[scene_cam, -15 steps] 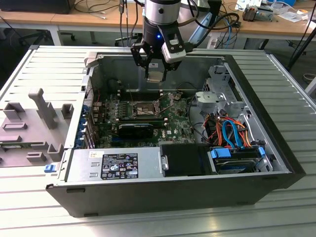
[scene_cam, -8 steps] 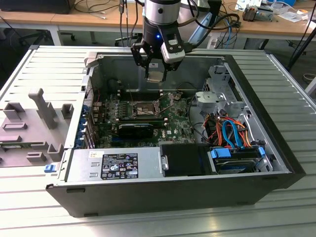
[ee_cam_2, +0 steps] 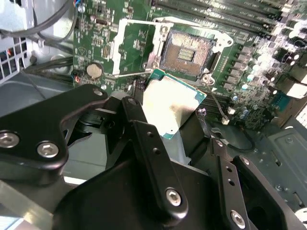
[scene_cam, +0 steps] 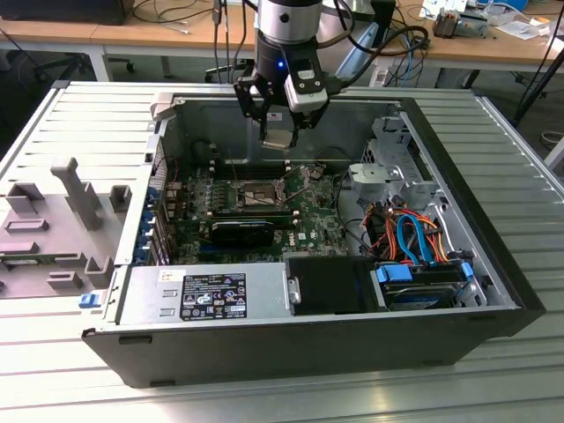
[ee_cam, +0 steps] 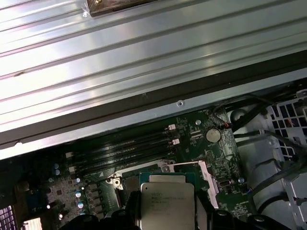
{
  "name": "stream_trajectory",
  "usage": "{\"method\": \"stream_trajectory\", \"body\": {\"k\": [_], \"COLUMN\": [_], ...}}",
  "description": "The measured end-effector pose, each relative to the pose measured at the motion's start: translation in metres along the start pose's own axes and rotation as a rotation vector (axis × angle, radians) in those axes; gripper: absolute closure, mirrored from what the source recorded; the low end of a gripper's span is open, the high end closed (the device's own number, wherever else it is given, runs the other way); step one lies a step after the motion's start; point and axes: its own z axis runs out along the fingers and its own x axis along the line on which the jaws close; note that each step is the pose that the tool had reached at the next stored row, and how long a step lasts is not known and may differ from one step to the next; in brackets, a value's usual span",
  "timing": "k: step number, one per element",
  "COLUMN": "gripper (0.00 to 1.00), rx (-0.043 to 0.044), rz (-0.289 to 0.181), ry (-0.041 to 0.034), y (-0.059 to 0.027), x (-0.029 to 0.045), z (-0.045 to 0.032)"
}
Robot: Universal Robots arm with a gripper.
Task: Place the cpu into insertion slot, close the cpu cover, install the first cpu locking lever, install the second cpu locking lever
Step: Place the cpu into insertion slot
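Black tool [ee_cam_2: 168,109] clamped on the cpu [ee_cam_2: 175,96] by two opposite edges, silver top showing | cpu held in the air above the green motherboard [ee_cam_2: 100,33], near the insertion slot [ee_cam_2: 187,51] | slot bare, contacts exposed | cpu cover [ee_cam_2: 120,48] swung open beside slot | computer case [scene_cam: 458,185] open on ribbed metal counter [scene_cam: 70,115]

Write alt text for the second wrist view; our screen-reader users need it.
The black claw grips the cpu by two opposite edges, silver top showing, above the green motherboard and near the insertion slot. The slot is empty, its contacts bare, and the cpu cover lies swung open beside it.
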Motion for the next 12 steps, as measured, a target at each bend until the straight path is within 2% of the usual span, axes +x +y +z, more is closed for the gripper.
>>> {"method": "stream_trajectory", "body": {"k": [1, 5, 7, 12], "gripper": [0.45, 0.45, 0.45, 0.45], "rx": [0.0119, 0.0495, 0.0600, 0.0719], "rz": [0.003, 0.012, 0.016, 0.021], "ry": [-0.0034, -0.0144, -0.0174, -0.0209], "y": [0.0000, 0.0000, 0.0000, 0.0000], "x": [0.0000, 0.0000, -0.0001, 0.0000], "z": [0.0000, 0.0001, 0.0001, 0.0001]}}
